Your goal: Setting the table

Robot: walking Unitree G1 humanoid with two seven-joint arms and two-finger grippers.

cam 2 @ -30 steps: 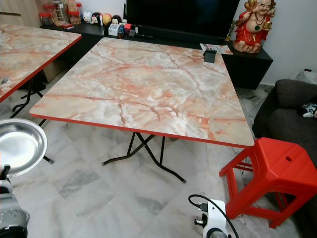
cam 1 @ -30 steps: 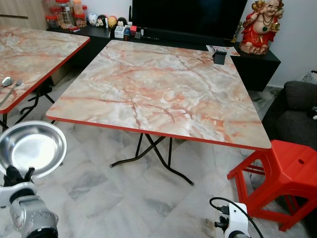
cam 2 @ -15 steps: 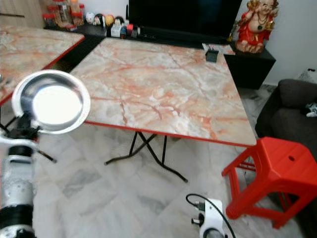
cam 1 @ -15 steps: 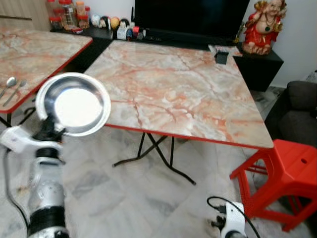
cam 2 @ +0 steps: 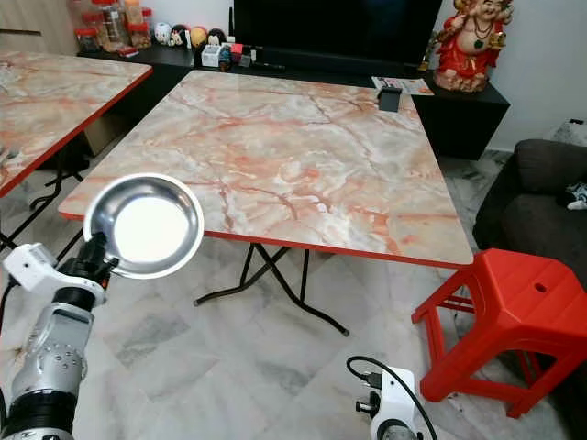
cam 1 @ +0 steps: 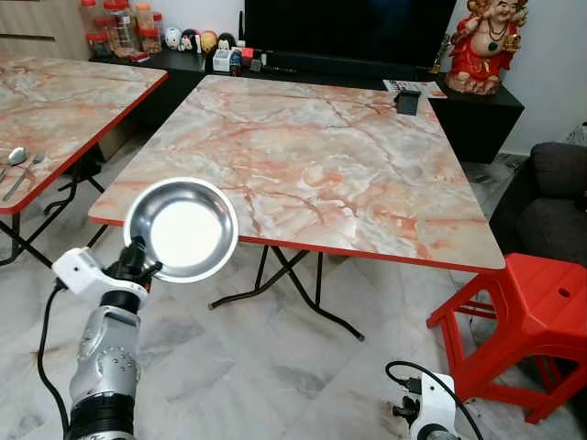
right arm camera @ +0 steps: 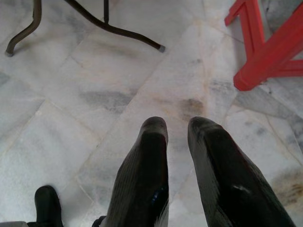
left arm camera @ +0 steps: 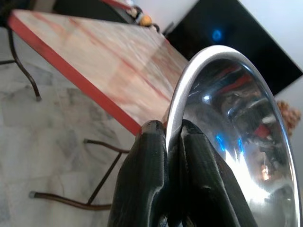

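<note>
Marble-topped table (cam 1: 312,165) ahead of us; our left gripper (left arm camera: 171,135) pinches the steel plate (cam 1: 182,229) by its rim, raised at the near-left corner. Right gripper (right arm camera: 177,130), slightly parted, hangs over floor.

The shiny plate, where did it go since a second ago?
The left gripper has lifted the shiny plate from down low at the robot's left side up to the near left corner of the marble table, and still pinches its rim. The right gripper still hangs idle over the floor. The table still has no dishes.
</note>
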